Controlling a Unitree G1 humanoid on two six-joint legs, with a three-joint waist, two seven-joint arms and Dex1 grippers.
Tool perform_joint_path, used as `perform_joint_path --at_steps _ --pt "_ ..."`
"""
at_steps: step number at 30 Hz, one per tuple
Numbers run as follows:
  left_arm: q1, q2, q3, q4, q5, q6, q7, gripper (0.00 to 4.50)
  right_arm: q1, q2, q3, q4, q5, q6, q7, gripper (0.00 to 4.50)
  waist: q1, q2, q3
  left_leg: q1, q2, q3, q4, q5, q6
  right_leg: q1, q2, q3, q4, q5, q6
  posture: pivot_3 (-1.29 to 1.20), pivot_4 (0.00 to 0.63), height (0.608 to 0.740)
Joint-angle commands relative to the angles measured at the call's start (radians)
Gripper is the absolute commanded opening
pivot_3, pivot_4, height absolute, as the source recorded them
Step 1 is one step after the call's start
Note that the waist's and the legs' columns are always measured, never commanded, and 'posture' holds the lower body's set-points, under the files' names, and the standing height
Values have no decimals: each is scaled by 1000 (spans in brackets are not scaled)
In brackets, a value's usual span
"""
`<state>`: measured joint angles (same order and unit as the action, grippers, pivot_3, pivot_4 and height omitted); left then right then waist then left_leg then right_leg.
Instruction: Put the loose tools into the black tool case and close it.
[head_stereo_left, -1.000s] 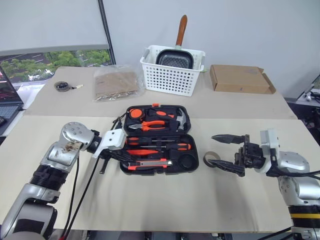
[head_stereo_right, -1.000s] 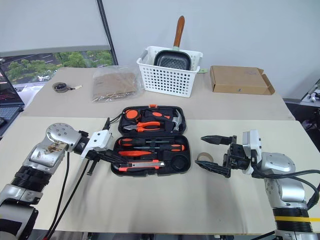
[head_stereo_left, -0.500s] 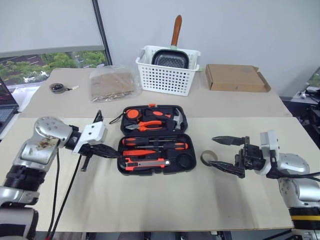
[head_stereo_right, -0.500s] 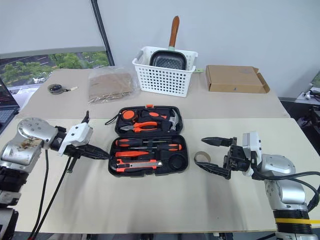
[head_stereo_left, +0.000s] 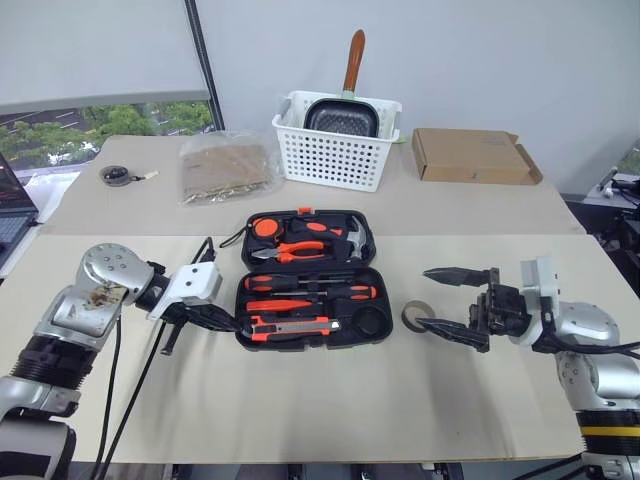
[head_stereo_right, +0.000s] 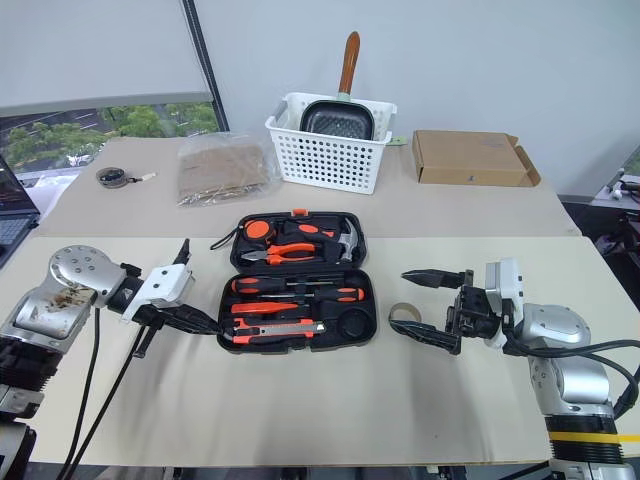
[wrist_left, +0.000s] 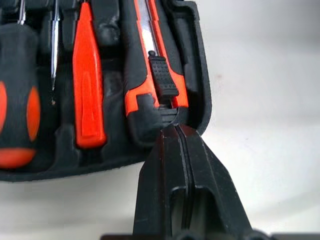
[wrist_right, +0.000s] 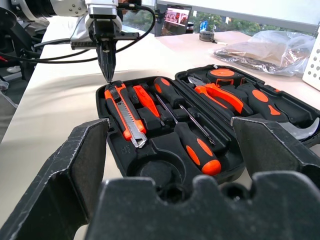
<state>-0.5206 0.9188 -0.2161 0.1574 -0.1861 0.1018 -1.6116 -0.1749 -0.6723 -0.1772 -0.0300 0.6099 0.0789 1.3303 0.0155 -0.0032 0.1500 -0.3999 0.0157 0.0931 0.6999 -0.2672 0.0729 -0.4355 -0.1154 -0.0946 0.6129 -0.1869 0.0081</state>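
Left gripper (head_stereo_left: 228, 322), fingers pressed together and empty, has drawn back just off the black tool case's (head_stereo_left: 372, 287) near-left corner. Utility knife (head_stereo_left: 295, 323) seated; probably all tools are. Right gripper (head_stereo_left: 447, 300) spread wide. Closing remains.

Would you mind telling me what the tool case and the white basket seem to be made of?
The tool case looks like moulded matte black plastic, judging by its shaped tool recesses. The white basket looks like glossy injection-moulded plastic, given its even grid of slots and rounded rim.
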Motion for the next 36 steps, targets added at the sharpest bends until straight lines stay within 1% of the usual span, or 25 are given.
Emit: perform_joint_path --at_steps 1,4,10,16,25,30,34,36 --pt "-10 0 -26 17 47 -47 3 23 -6 -8 -25 -20 6 -19 0 4500 0 0 0 1 0 0 0 0 0 0 0 0 0 0 0 0 150 700" --pt "-9 7 -16 30 47 -55 6 23 -2 -8 -27 -24 7 -18 -3 4500 0 0 0 2 0 0 0 0 0 1 0 0 1 0 0 0 150 700" --pt "1 42 35 8 6 -8 1 23 1 -7 -27 -25 7 -19 -3 4500 -2 0 0 2 1 0 0 1 -1 0 0 0 2 0 0 0 150 700" --pt "4 59 32 -18 -6 21 -3 23 -7 -2 -20 -20 6 -20 -2 4500 -2 0 0 0 0 0 0 1 -1 -1 1 0 1 0 -1 0 150 700" --pt "-46 -9 -12 35 50 -19 23 23 -9 -6 -22 -18 5 -17 -3 4500 1 0 0 0 0 0 0 1 -1 -1 1 0 0 0 -1 0 150 700" --pt "-86 -59 -24 80 79 -45 33 23 -4 -8 -23 -28 6 -13 -9 4500 13 0 0 0 0 0 2 1 -1 0 0 0 1 0 0 0 150 700" --pt "-89 -73 -31 85 84 -54 29 23 -1 -9 -25 -30 6 -14 -10 4500 21 0 0 0 0 0 3 0 0 1 0 0 0 1 0 0 150 700" --pt "-72 -77 -35 59 75 -49 19 23 -2 -9 -25 -29 5 -15 -10 4500 24 0 0 0 0 0 3 0 0 1 0 0 0 1 0 0 150 700"
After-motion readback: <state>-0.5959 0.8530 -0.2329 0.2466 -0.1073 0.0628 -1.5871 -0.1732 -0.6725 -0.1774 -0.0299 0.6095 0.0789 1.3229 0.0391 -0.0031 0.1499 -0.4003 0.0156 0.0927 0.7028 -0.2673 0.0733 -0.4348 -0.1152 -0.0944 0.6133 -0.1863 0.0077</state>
